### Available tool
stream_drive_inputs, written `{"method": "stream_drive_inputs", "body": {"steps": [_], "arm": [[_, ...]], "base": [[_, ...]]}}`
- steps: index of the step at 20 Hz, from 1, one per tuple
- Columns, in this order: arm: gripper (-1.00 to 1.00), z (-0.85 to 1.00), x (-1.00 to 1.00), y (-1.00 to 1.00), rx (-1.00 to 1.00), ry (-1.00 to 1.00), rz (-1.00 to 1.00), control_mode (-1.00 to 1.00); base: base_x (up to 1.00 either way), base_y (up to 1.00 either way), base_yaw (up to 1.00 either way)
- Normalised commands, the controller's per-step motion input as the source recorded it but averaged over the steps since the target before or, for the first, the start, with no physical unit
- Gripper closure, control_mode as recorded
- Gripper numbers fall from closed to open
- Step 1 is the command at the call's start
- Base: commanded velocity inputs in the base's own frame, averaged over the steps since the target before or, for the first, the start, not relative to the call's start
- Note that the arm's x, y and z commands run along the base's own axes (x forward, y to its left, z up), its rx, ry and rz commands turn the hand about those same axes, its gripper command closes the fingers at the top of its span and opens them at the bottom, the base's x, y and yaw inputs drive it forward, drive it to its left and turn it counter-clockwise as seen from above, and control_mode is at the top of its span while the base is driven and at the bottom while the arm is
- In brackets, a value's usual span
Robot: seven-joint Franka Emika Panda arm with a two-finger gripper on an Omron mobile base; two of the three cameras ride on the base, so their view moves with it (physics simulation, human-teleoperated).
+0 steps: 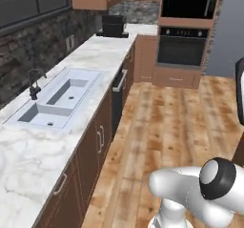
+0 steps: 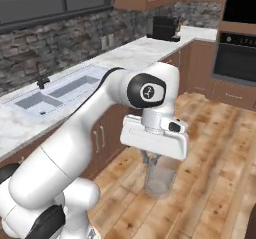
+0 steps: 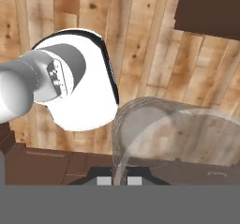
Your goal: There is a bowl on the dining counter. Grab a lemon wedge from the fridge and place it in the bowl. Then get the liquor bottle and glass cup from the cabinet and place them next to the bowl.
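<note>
The white arm's two-finger gripper hangs low over the plank floor, and its dark fingers are pinched tight on the rim of the short clear greyish glass tumbler, which dangles upright beneath the hand, well above the brown wooden floorboards. From the hand view the glass cup sweeps across the lower right as a see-through cylinder, its rim wedged right between the small dark fingertips at the bottom, with warm wood planks showing through its wall. Off to the left of the arm runs the long white grey-veined marble counter, with a pale rectangular double sink sunk into it and a thin black tap standing at its far edge. Brown wooden drawer fronts line up under that counter. At the far end sits a boxy black appliance on the marble, and beyond it a built-in black oven in a brown wooden tower, with a black microwave just above it.
</note>
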Motion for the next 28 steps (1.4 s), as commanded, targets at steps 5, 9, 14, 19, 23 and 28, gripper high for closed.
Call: {"method": "stream_drive_inputs", "body": {"steps": [5, 9, 14, 19, 23, 28], "arm": [[1.0, 0.0, 0.0, 0.0, 0.0, 0.0, 0.0, 1.0], [1.0, 0.0, 0.0, 0.0, 0.0, 0.0, 0.0, 1.0], [1.0, 0.0, 0.0, 0.0, 0.0, 0.0, 0.0, 1.0], [1.0, 0.0, 0.0, 0.0, 0.0, 0.0, 0.0, 1.0], [1.0, 0.0, 0.0, 0.0, 0.0, 0.0, 0.0, 1.0], [1.0, 0.0, 0.0, 0.0, 0.0, 0.0, 0.0, 1.0]], "base": [[0.94, 0.13, -0.52], [1.0, 0.28, -0.45], [1.0, 0.35, -0.38], [1.0, 0.35, -0.36], [1.0, 0.3, -0.36], [1.0, 0.22, -0.29]]}}
